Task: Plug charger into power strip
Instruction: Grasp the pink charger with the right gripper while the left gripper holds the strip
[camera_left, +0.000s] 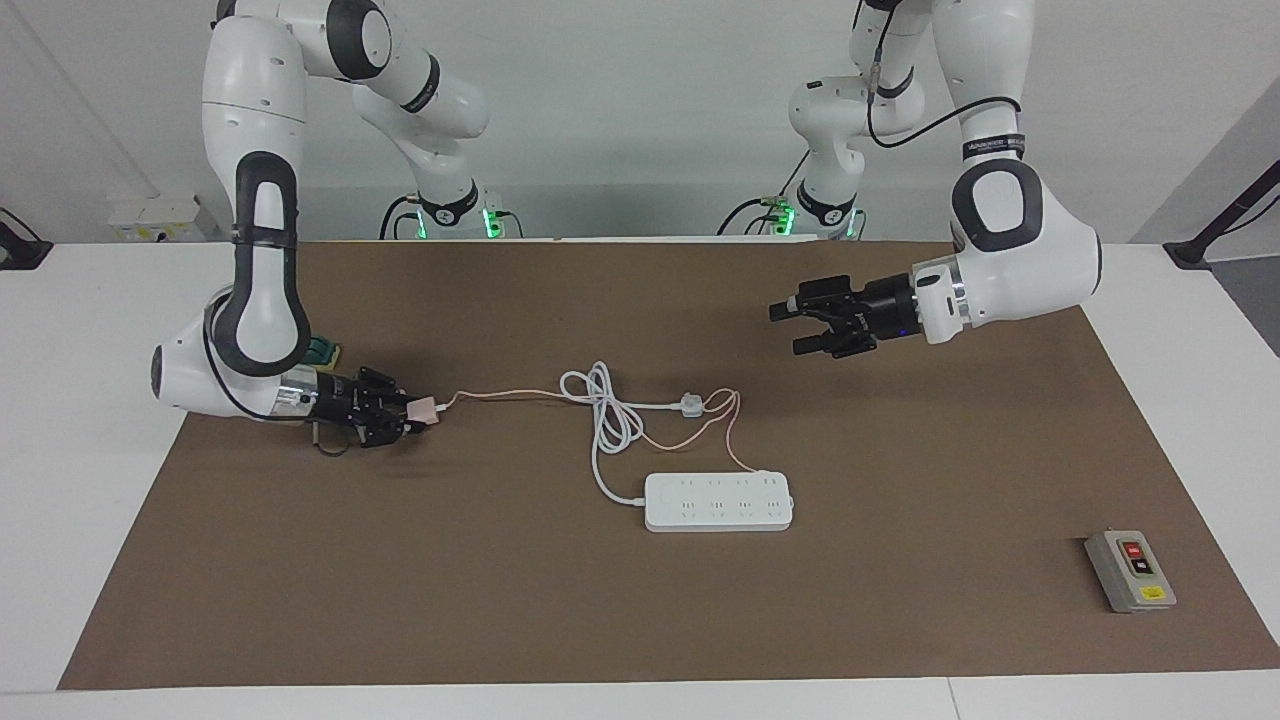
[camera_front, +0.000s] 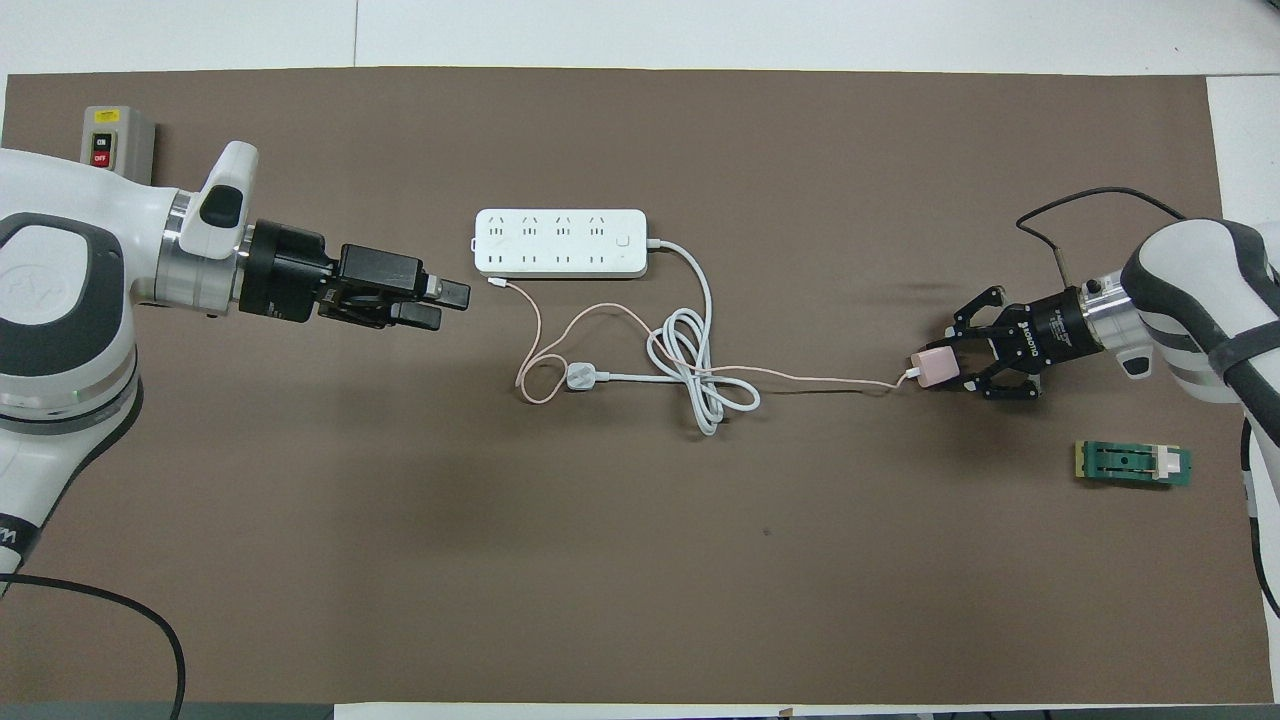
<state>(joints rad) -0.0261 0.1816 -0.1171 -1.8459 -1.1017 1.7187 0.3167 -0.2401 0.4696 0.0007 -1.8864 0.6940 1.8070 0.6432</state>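
1. We see the right gripper (camera_left: 413, 418) low at the right arm's end of the table, fingers clamped on the charger (camera_left: 424, 410); it grabs the cube from the end away from the cable, so we judge the pull on the cable stays in line with the wrist.
2. Charger sits at or just above the mat (camera_front: 640, 560) (contact not clear), well apart from the power strip (camera_left: 718, 502), closer to the robots than the strip.
3. Its pink cable (camera_front: 800, 378) runs from the cube's face toward the table middle, crosses the coiled white cord (camera_front: 700, 385) and loops by the white three-pin plug (camera_front: 581, 376). We judge this tangle could drag when the charger is lifted.
4. Charger's cable face points toward the left arm's end. Prong side is not visible, so we can't tell which way the prongs point.
5. Strip lies flat, sockets up, long axis along the table's length; its cord leaves at the end toward the right arm.
6. Left gripper (camera_left: 795, 327) is up in the air over bare mat, fingers wide, holding nothing, pointed toward the table middle; probably heading to steady the strip.
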